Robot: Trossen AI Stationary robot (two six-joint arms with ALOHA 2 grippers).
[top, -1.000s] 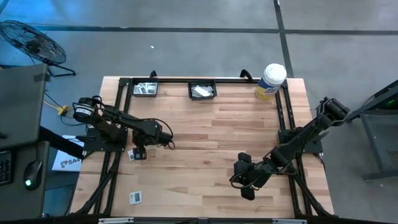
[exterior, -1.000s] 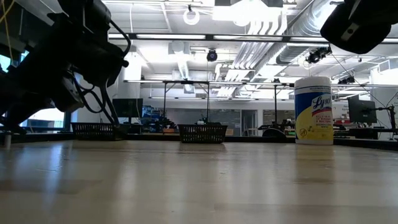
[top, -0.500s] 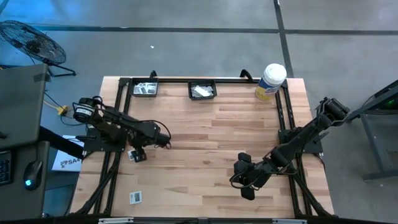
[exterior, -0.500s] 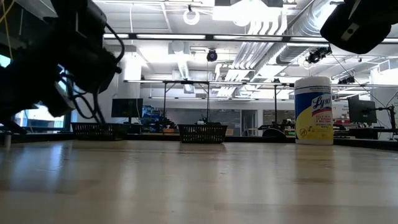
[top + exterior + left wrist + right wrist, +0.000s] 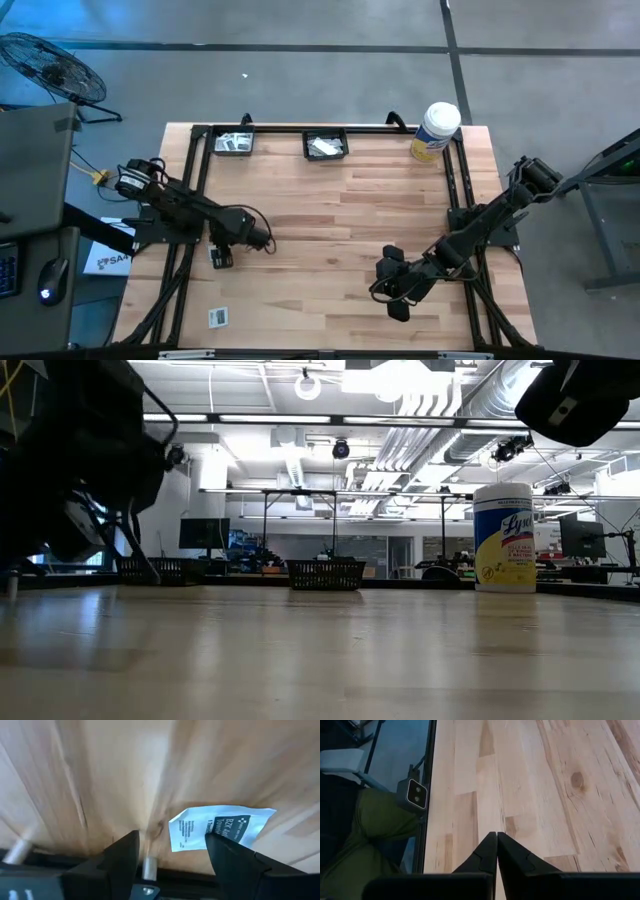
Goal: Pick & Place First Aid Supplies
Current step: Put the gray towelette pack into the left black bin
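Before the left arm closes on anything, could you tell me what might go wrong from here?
1. The packet lies off to one side of the open left gripper, only partly between its fingers, so closing now could miss it.
2. It lies flat beside the dark frame rail; the fingers may strike the rail or table.

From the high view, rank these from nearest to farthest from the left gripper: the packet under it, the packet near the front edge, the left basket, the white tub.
1. Packet under the left gripper.
2. Front-edge packet.
3. Left basket, at the back.
4. White tub, back right.
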